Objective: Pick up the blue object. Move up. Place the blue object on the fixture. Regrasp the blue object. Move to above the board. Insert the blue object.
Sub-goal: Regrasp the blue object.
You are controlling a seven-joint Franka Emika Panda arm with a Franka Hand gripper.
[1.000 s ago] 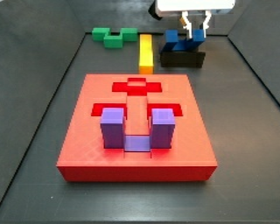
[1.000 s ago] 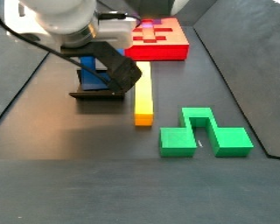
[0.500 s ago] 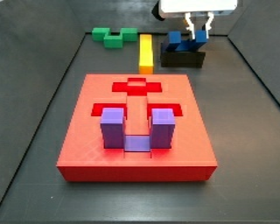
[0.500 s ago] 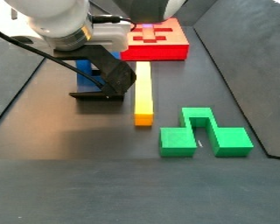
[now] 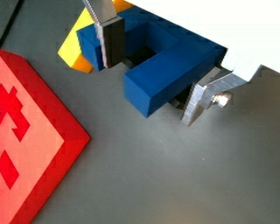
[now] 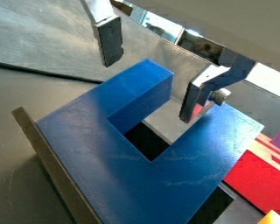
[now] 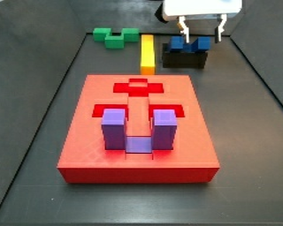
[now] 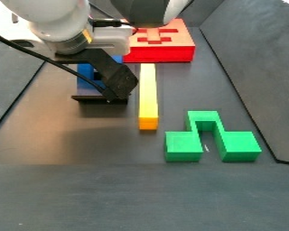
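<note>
The dark blue U-shaped object (image 7: 191, 42) rests on the small black fixture (image 7: 186, 60) at the back right, behind the red board (image 7: 109, 154). My gripper (image 7: 198, 30) hangs just above it, open, one finger on each side of one arm of the block and not touching it. In both wrist views the gripper (image 5: 157, 67) (image 6: 156, 68) shows silver fingers (image 5: 206, 94) (image 6: 109, 39) standing apart from the blue object (image 5: 166, 70) (image 6: 130, 131). In a side view the arm partly hides the blue object (image 8: 97, 77) on the fixture (image 8: 98, 97).
A lilac-purple U-shaped block (image 7: 138, 128) sits in the board's front cut-out. A yellow bar (image 7: 148, 50) (image 8: 148, 99) lies beside the fixture, and a green block (image 7: 114, 37) (image 8: 208, 135) lies beyond it. Dark walls bound the floor.
The fingers were shut on the blue object; they have spread apart and let it go. The blue object stays on the fixture.
</note>
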